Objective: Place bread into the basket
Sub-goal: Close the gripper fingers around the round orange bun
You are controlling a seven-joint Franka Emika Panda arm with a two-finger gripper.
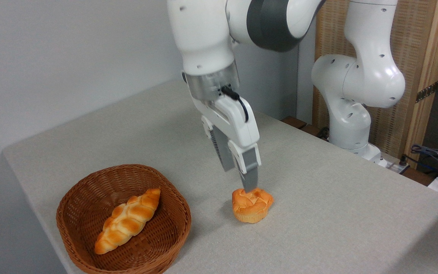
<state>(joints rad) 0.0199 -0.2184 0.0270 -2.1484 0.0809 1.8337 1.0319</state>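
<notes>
**Fingers low over the bun, grasp not confirmed**

Fingers [250, 179] of the gripper [242, 180] are seen pointing down at the bread [252, 205], with the nearer finger's tip still a little above the bun's swirled top. A second finger is seen behind and to the left, ending higher in the picture. The fingers are spread wide, not close together.

The bread is found on the table [318, 182], upright, just to the right of the basket [89, 243] and apart from its rim. A long braided loaf [127, 220] is already laid diagonally inside the basket.

Several risks are judged from this pose. If the descent is continued with a fingertip over the crown instead of beside it, the soft bun could be dented or tipped. If the fingers are closed off-centre, the round shape could be squeezed out sideways and rolled away. During transfer, the basket's raised rim could be clipped if the bun is carried too low, and a drop onto the loaf could leave the bun tilted
</notes>
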